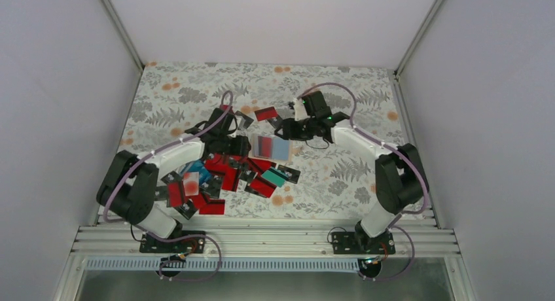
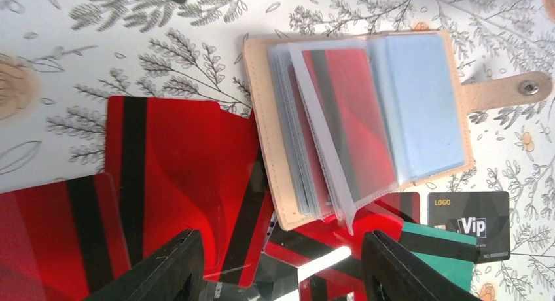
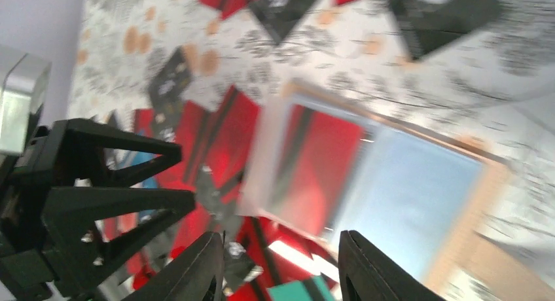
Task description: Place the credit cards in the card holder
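The card holder (image 1: pixel 273 146) lies open mid-table, tan cover down and its clear sleeves (image 2: pixel 419 98) fanned. One upright sleeve holds a red card (image 2: pixel 347 105). Many credit cards (image 1: pixel 219 177), mostly red with black stripes, are piled in front of it and to its left. My left gripper (image 2: pixel 281 268) is open just over the pile (image 2: pixel 177 163) at the holder's left edge, with nothing between its fingers. My right gripper (image 3: pixel 278 265) hovers open above the holder (image 3: pixel 406 190) from the far side. Its view is blurred, and nothing shows in its jaws.
A black Vip card (image 2: pixel 474 226) and a teal card (image 2: pixel 438 252) lie beside the holder's corner. The holder's snap tab (image 2: pixel 517 88) sticks out sideways. A red card (image 1: pixel 265 113) and black cards lie behind the holder. White walls enclose the floral table (image 1: pixel 353 177).
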{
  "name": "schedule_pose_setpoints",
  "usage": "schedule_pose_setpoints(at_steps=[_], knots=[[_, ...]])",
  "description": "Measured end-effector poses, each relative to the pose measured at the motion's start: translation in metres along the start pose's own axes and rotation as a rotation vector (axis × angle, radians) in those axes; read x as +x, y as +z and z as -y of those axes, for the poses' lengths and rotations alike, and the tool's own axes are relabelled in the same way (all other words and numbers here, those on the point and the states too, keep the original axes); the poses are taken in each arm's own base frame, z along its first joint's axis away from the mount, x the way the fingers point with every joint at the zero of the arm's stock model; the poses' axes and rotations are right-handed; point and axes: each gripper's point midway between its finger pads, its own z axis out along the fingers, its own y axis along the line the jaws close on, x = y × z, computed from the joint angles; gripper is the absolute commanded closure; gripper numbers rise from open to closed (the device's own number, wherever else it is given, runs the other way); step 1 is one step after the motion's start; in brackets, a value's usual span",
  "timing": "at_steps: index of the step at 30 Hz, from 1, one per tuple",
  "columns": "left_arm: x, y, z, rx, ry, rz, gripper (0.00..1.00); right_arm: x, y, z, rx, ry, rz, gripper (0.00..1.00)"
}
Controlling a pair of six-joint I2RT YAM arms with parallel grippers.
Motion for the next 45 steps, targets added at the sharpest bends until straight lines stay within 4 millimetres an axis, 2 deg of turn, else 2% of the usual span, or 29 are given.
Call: schedule_pose_setpoints(at_steps=[4,8,11,18,20,24,29,32,36,41,45], knots=[[0.004,0.018,-0.001,0.015,-0.002,-0.041,0.39,0.009,-0.019,0.037,0.133,0.037,0.039,0.50],[0.004,0.033,-0.001,0.033,-0.004,-0.073,0.39,0.028,-0.021,0.073,0.228,0.086,0.020,0.49],[0.002,0.041,0.001,0.053,-0.001,-0.084,0.41,0.042,-0.020,0.088,0.263,0.109,-0.008,0.48],[0.000,0.054,0.000,0.056,0.000,-0.105,0.43,0.049,-0.011,0.096,0.262,0.120,-0.037,0.50],[0.001,0.054,-0.002,0.045,-0.003,-0.108,0.39,0.050,-0.009,0.097,0.256,0.122,-0.043,0.51],[-0.002,0.046,-0.004,0.021,0.000,-0.096,0.34,0.055,-0.001,0.104,0.263,0.133,-0.063,0.51],[-0.012,0.027,-0.008,-0.011,-0.001,-0.058,0.40,0.056,-0.001,0.109,0.287,0.135,-0.062,0.49],[-0.018,0.025,-0.013,-0.026,-0.006,-0.045,0.44,0.055,-0.008,0.108,0.299,0.130,-0.043,0.47],[-0.015,0.031,-0.019,-0.036,-0.009,-0.062,0.46,0.053,-0.017,0.107,0.303,0.128,-0.016,0.46],[-0.009,0.042,-0.020,-0.023,-0.010,-0.098,0.47,0.063,-0.020,0.121,0.325,0.174,-0.024,0.49],[-0.005,0.052,-0.017,0.002,-0.014,-0.129,0.47,0.061,-0.017,0.128,0.319,0.202,-0.018,0.52]])
